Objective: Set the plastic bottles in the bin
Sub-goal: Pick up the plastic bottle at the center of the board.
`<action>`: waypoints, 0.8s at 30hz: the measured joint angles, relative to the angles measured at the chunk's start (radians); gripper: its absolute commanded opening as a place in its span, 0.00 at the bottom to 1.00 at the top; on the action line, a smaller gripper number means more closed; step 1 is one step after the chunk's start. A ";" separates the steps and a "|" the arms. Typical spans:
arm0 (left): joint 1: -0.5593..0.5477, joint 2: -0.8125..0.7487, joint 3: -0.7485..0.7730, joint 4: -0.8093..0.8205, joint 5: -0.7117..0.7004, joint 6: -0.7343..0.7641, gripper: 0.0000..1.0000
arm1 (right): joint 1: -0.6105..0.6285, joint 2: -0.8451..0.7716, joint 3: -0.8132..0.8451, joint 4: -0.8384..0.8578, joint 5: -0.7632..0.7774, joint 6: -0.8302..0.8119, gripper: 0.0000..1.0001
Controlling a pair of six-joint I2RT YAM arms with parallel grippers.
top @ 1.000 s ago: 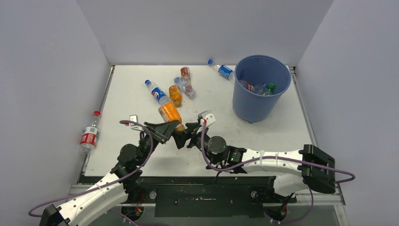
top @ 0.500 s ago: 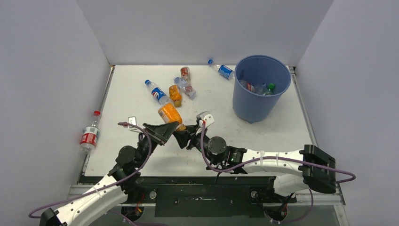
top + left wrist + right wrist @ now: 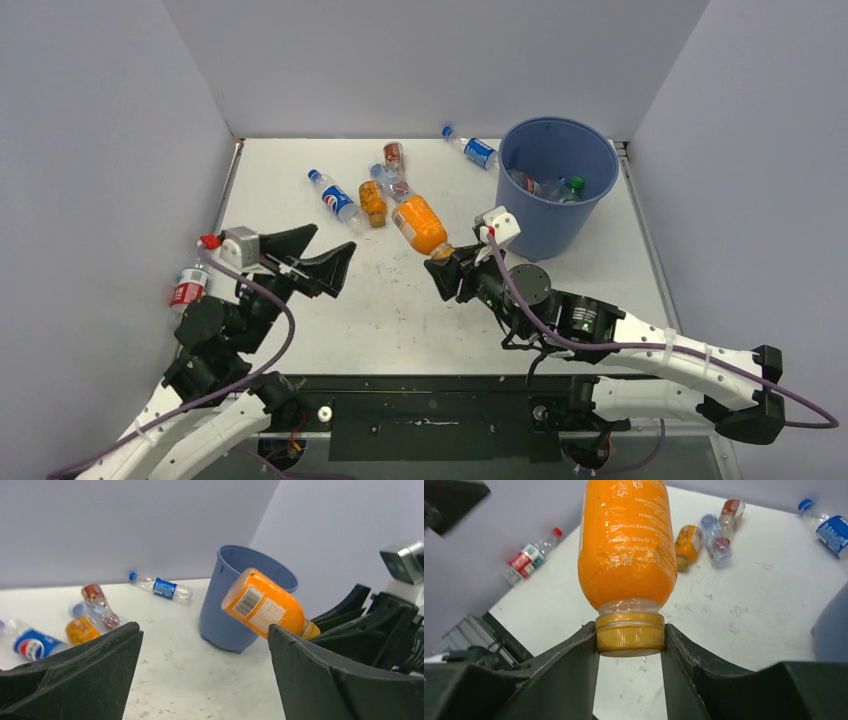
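right end effector (image 3: 630, 639): clamped on the yellow cap of the orange bottle (image 3: 420, 224), one finger on each side of the cap
orange bottle: off the bench (image 3: 600, 290), in the air; cap down at the end effector, base tilted up and away from it; in the top view it sits left of the bin (image 3: 540, 228), not over the rim
left end effector (image 3: 322, 258): fingers wide apart, nothing between them; above the left part of the bench, well apart from the orange bottle
bin: blue, upright, far right of the bench
inside bin: green-cap bottle (image 3: 574, 184) plus a red-label clear bottle (image 3: 525, 182) beside it; exact count cannot be told
blue-label bottle (image 3: 473, 149): lying on the bench just beside the bin's far left side, blue cap pointing away from the bin
Pepsi bottle (image 3: 335, 198): lying on the bench, far middle, blue cap toward far left
small orange bottle (image 3: 373, 203): lying just right of the Pepsi bottle
clear bottle (image 3: 393, 186): lying just beside the small orange bottle; touching or not cannot be told
red-wrap bottle (image 3: 394, 155): lying at the far end of that cluster, near the clear bottle
red-cap bottle (image 3: 189, 286): lying at the bench's left edge by the side wall (image 3: 110, 180), red label, partly behind the left arm
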 measured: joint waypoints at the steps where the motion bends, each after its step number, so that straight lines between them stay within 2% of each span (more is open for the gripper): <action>1: 0.000 0.052 0.070 -0.048 0.047 0.073 0.96 | 0.000 0.001 0.031 -0.072 -0.003 -0.005 0.05; 5: -0.001 0.254 0.282 -0.219 0.275 0.343 0.96 | 0.000 0.006 0.106 -0.308 -0.030 -0.020 0.05; 10: -0.006 0.340 0.300 -0.445 0.492 0.655 0.96 | -0.001 0.006 0.130 -0.513 -0.110 -0.035 0.05; 16: -0.056 0.345 0.293 -0.572 0.549 0.892 0.96 | -0.001 0.013 0.151 -0.639 -0.230 -0.071 0.05; 24: -0.158 0.441 0.303 -0.620 0.549 1.019 0.96 | -0.001 0.069 0.155 -0.647 -0.336 -0.125 0.05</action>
